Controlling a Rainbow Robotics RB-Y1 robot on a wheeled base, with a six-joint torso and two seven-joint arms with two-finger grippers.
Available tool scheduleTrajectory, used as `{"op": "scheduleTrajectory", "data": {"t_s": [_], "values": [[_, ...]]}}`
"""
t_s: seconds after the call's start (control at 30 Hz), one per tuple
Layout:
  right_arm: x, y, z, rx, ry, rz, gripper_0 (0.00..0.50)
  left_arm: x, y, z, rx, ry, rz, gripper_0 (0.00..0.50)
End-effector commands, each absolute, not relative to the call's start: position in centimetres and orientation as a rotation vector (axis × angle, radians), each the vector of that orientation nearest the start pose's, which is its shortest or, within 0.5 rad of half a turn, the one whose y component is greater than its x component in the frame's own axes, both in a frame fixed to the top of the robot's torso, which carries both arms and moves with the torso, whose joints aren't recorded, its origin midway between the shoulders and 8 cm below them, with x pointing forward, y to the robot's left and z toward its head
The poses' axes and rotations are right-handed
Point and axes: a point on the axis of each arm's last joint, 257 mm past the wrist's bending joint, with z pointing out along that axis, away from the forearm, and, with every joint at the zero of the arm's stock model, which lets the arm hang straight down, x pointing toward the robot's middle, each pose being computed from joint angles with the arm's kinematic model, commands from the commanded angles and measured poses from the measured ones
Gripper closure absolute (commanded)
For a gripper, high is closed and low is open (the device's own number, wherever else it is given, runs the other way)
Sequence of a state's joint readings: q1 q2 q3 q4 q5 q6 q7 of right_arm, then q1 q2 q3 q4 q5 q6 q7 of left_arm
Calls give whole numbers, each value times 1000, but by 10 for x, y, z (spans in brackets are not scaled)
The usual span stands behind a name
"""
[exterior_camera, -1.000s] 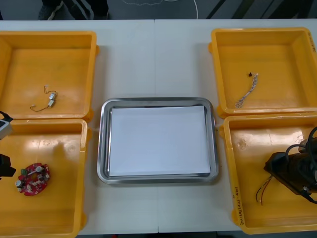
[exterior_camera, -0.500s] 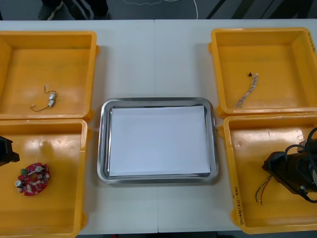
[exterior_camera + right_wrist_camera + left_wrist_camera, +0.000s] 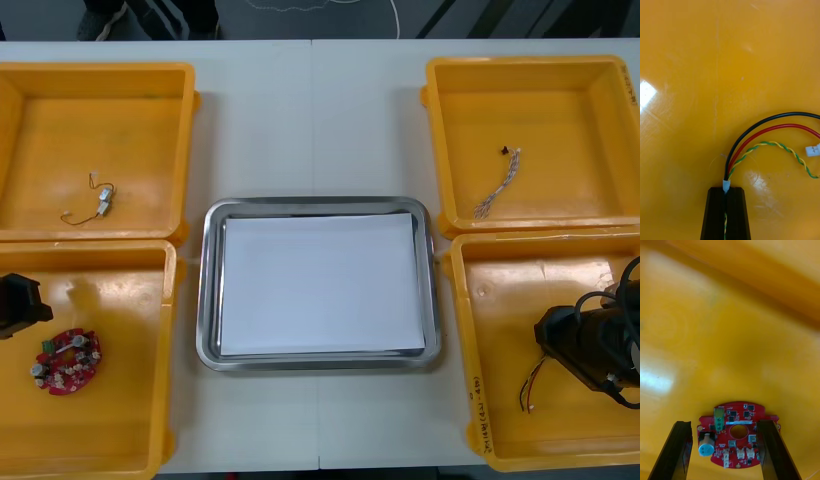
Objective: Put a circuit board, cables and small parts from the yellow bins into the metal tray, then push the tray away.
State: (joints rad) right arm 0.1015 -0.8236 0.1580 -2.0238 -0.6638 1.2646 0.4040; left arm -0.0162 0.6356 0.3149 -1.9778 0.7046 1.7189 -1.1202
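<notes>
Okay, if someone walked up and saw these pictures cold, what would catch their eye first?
Probably the metal tray, white inside, sitting centre between the yellow bins. Then the round red circuit board in the near left bin, framed by the open left pincer above it. In the near right bin, the right pincer is shut on a cable bundle of black, red and twisted yellow-green strands.

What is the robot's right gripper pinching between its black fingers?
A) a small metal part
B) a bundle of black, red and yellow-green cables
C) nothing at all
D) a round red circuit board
B: in the right wrist view the right gripper is shut on the bundle of cables, which curves away from its fingertips over the floor of the yellow bin.
</notes>
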Motion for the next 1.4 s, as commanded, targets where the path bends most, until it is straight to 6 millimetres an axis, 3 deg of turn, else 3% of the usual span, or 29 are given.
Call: {"op": "scheduleTrajectory", "data": {"t_s": [0.03, 0.2, 0.7, 0.97, 1.2, 1.4], "values": [[364, -319, -341, 994, 2552, 315, 500, 360, 398, -283, -527, 2712, -133, 0], [368, -318, -333, 958, 2558, 310, 500, 356, 396, -293, -542, 2722, -144, 0], [357, -306, -268, 591, 2631, 205, 500, 344, 402, -312, -521, 2716, -136, 0], [351, -295, -237, 267, 2649, 131, 500, 339, 402, -322, -496, 2717, -129, 0], [345, -280, -220, -86, 2649, 61, 500, 337, 400, -326, -475, 2722, -125, 0], [341, -268, -216, -258, 2634, 58, 500, 336, 399, -327, -462, 2726, -124, 0]]}}
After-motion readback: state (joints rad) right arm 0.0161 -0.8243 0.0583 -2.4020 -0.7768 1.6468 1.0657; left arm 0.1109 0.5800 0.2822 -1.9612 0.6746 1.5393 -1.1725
